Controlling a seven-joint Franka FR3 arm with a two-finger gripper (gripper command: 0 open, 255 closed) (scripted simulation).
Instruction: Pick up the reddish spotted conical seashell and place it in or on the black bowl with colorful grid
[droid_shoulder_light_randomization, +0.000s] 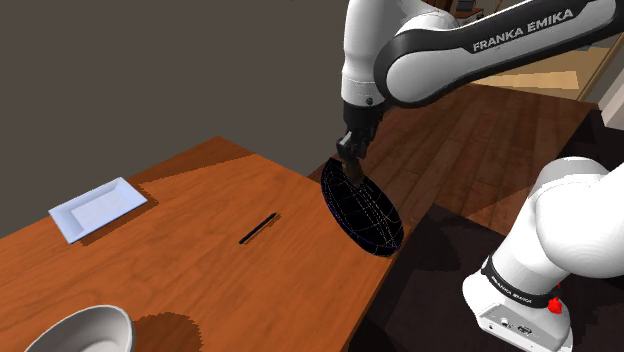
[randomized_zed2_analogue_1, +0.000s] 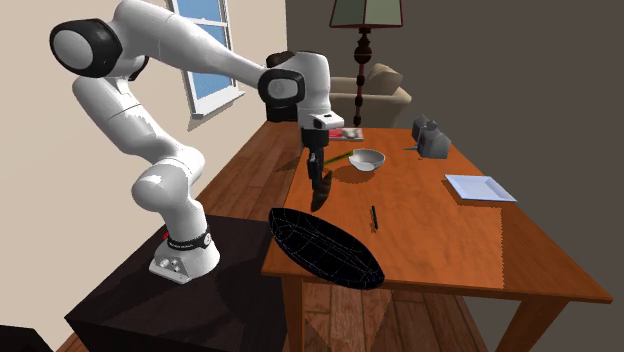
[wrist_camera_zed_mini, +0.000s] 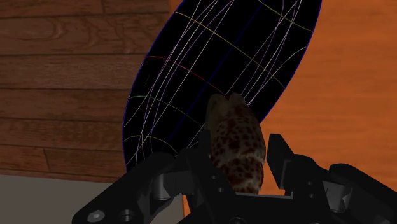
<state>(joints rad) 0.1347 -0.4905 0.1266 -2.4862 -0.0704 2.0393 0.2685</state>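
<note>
Clamped around the shell (wrist_camera_zed_mini: 236, 145), the gripper (wrist_camera_zed_mini: 240, 153) held it between both fingers (wrist_camera_zed_mini: 280, 153), which stood only as far apart as the shell's width. The shell was pale with reddish-brown spots, and its blunt end stuck out past the fingertips toward the black bowl (wrist_camera_zed_mini: 210, 63). That bowl, crossed by thin coloured grid lines, lay directly beyond the shell in the wrist view. In the shoulder view the gripper (droid_shoulder_light_randomization: 349, 152) hung just above the black bowl's (droid_shoulder_light_randomization: 362, 210) far rim, clear of the surface (droid_shoulder_light_randomization: 200, 270). The second exterior view showed the gripper (randomized_zed2_analogue_1: 316, 190) pointing down above the surface (randomized_zed2_analogue_1: 430, 230), up and a little behind the black bowl (randomized_zed2_analogue_1: 325, 248), which sat at the near corner and overhung the edge. Whether shell and bowl touched could not be told. A thin dark pen (droid_shoulder_light_randomization: 259, 228) lay on the wood near the black bowl. A white tray (droid_shoulder_light_randomization: 98, 208) and a white bowl (droid_shoulder_light_randomization: 85, 330) sat well apart from it, toward the shoulder view's left
</note>
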